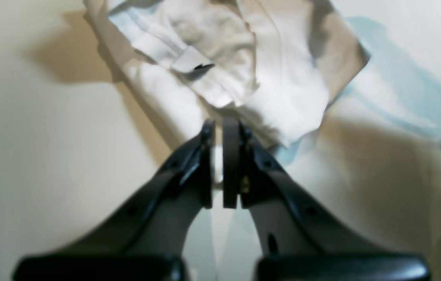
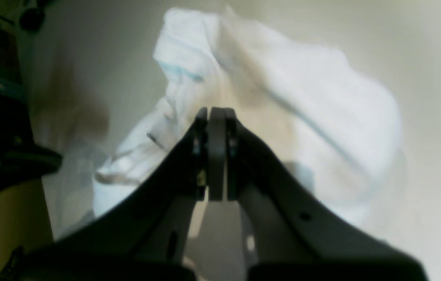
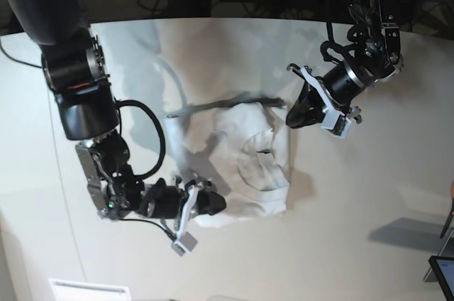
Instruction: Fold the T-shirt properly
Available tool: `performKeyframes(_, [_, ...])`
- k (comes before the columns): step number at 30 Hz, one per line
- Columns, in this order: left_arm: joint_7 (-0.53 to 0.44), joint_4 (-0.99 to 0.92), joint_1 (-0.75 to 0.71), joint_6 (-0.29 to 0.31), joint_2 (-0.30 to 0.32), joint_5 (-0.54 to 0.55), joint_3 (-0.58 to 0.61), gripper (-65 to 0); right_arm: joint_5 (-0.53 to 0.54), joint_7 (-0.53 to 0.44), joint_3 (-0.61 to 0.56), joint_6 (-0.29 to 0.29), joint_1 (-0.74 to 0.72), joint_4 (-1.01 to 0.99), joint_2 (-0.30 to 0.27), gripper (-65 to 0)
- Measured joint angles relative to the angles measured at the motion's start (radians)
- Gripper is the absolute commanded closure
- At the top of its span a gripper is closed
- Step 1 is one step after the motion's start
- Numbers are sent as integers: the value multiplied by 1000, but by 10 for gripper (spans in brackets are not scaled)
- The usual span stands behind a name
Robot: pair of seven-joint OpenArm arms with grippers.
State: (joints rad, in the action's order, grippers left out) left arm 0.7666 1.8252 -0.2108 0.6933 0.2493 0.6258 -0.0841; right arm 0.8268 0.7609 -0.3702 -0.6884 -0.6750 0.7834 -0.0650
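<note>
T-shirt [image 3: 245, 166], centre frame, bunched; left gripper [image 3: 292, 118] shut and empty above its upper edge; right gripper [image 3: 215, 203] pressed together at lower corner.

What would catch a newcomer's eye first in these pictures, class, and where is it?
First, the crumpled white T-shirt bunched in the middle of the pale table, its neck label showing. Next, the two black arms on either side of it: the left gripper at the shirt's upper edge, shut and empty, and the right gripper low at the shirt's near corner, jaws shut.
</note>
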Motion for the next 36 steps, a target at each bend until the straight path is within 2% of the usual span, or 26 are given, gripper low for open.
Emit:
performKeyframes(4, [1, 0, 7, 0, -9, 0, 31, -25, 2, -128, -97, -2, 2, -185, 23, -1])
performKeyframes(6, [2, -4, 23, 0, -7, -1, 60, -25, 20, -203, -132, -4, 18, -254, 16, 0])
performKeyframes(7, [-3, -5, 28, 0, -6, -13, 77, -25, 34, -206, -146, -12, 19, -258, 9, 0])
performKeyframes(9, [-3, -6, 34, 0, -10, -98, 116, -25, 27, -172, -154, -11, 3, -257, 4, 0])
performKeyframes(12, [4, -10, 37, 0, -33, -270, 178, -25, 7, -98, -105, -6, 21, -173, -13, 0])
performKeyframes(15, [4, -12, 35, 0, -112, -382, 190, -25, 3, -19, -34, -2, 76, -26, -61, 0])
performKeyframes(18, [-4, -11, 36, 5, -156, -414, 196, -24, -6, 29, 41, 4, 132, 103, -98, 0])
performKeyframes(22, [4, -10, 65, 5, -177, -425, 188, -22, 2, 55, 115, -4, 219, 214, -116, 0])
performKeyframes(24, [3, -6, 98, 2, -190, -427, 186, 0, 2, 68, 133, -3, 256, 245, -141, 0])
performKeyframes(29, [48, 146, 81, 1, -182, -412, 187, 0, -6, 63, 163, 3, 301, 272, -217, 0])
performKeyframes(33, [83, 176, 46, 11, -157, -418, 111, 0, -2, 61, 161, 0, 322, 291, -234, 0])
performKeyframes(36, [89, 171, 17, 3, -160, -428, 58, 0, 1, 62, 160, -1, 340, 305, -247, 0])
